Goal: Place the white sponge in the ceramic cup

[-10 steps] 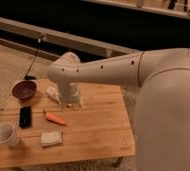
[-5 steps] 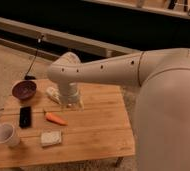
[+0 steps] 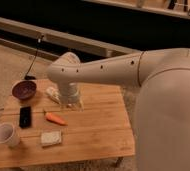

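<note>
One gripper (image 3: 71,104) — seemingly near carrot (image 3: 55,118), bowl (image 3: 24,90)

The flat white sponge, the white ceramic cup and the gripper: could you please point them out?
flat white sponge (image 3: 51,138): camera view, top.
white ceramic cup (image 3: 6,142): camera view, front wall.
gripper (image 3: 71,104): camera view, tip, over wooden table (image 3: 99,126).

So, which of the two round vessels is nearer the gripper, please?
The purple bowl, left of the gripper at the back of the table; the white ceramic cup sits farther, at the front-left corner.

Matt grained wooden tabletop (image 3: 98,125). On it, soft speckled white sponge (image 3: 51,138), smooth ceramic cup (image 3: 5,135). Smooth pale tool (image 3: 72,104) low over its far half.
</note>
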